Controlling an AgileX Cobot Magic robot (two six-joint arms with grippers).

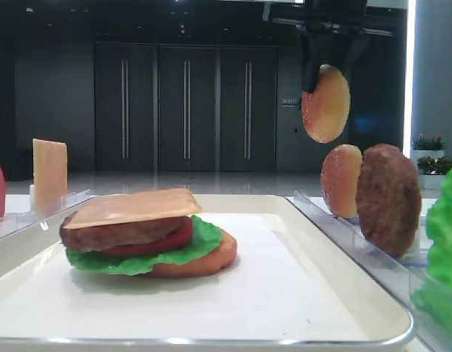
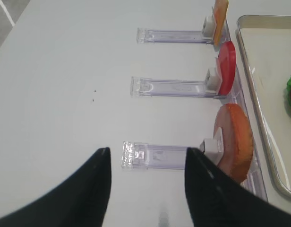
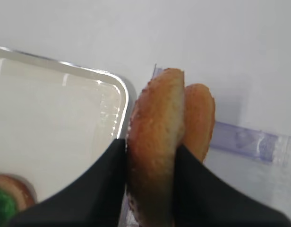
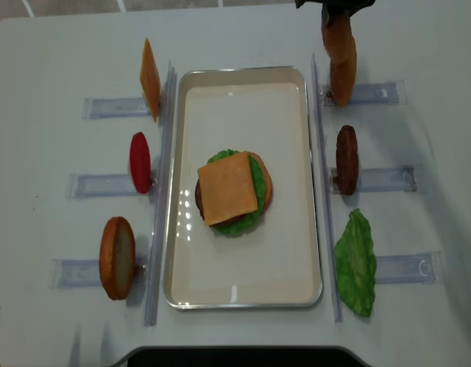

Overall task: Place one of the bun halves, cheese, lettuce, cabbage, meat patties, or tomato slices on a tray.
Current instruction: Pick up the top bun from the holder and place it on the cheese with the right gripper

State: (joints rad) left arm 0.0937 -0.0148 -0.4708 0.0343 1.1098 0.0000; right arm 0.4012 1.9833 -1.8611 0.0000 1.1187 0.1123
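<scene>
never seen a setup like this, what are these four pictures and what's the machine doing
It is a two-armed robot building a toy burger. Two pictures look at the table from outside, one low and level, one from above. The other two come from cameras on each wrist. On the white table sits a tray with a half-built burger: base, lettuce, tomato, patty, cheese. Clear racks beside it hold spare pieces. The right hand is shut on a bun top, lifted above its rack. The left hand is open and holds nothing.
</scene>
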